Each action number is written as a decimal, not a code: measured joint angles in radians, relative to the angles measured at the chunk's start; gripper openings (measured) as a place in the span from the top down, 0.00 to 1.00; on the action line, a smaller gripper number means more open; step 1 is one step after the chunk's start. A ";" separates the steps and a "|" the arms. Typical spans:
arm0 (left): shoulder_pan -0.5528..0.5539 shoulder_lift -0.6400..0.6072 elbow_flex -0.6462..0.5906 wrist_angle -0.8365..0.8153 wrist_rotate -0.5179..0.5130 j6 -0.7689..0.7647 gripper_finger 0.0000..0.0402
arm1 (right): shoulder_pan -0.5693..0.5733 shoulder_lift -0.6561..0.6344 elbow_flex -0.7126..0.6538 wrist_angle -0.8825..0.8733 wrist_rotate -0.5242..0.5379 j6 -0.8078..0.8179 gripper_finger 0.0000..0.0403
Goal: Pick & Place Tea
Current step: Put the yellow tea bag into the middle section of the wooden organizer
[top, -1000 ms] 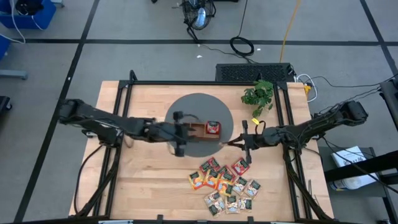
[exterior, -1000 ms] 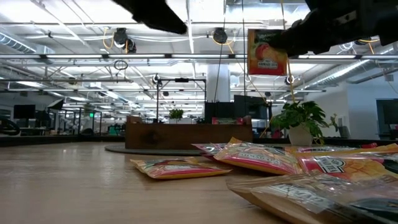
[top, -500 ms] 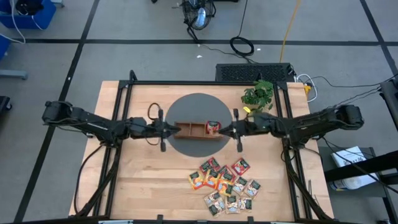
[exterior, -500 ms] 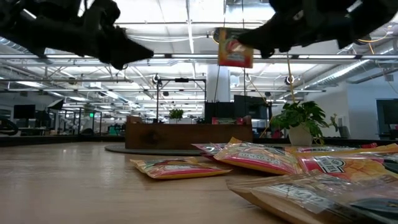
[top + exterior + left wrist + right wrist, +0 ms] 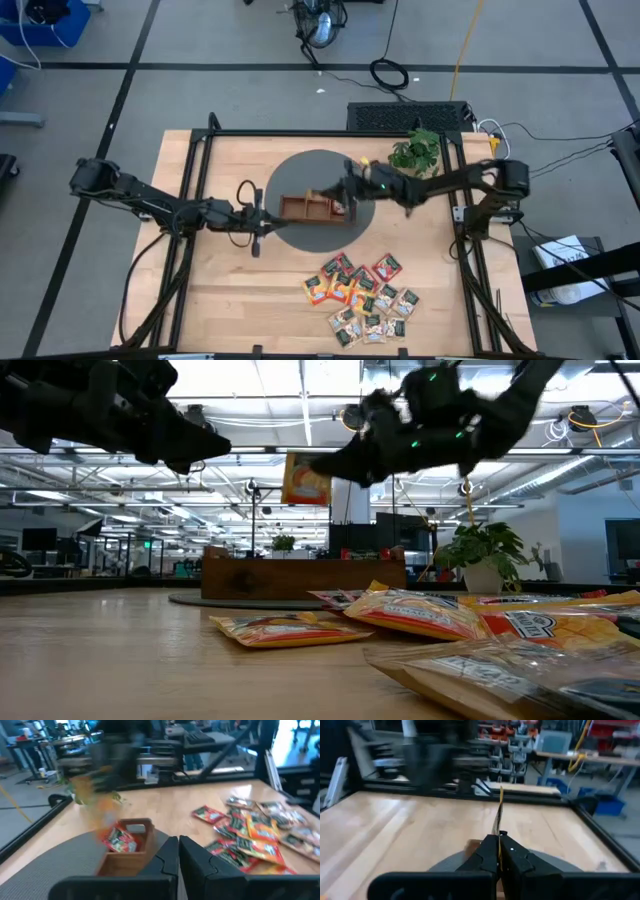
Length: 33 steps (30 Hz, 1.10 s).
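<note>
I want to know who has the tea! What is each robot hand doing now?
Left end effector: shut, holding nothing.
Right end effector: shut on a flat orange-yellow tea sachet.

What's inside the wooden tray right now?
The wooden tray holds one red tea sachet in an end compartment. In the high view the right gripper, holding an orange-yellow sachet, covers part of the tray, so other compartments aren't fully visible.

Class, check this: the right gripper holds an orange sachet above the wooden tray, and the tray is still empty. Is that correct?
Not quite. The right gripper does hold an orange sachet above the wooden tray, but the tray is not empty: the left wrist view shows a red sachet already in one end compartment.
</note>
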 joint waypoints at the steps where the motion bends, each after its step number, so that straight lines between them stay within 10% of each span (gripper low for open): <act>1: -0.005 0.000 0.000 -0.006 -0.001 0.007 0.97 | -0.029 0.024 0.018 0.000 -0.034 0.035 1.00; 9: -0.021 -0.019 0.000 -0.016 -0.030 0.013 0.94 | -0.076 0.206 0.101 0.012 -0.157 0.168 1.00; 33: -0.048 -0.021 0.000 -0.032 -0.044 0.019 0.92 | -0.041 0.191 -0.005 0.041 -0.031 0.104 1.00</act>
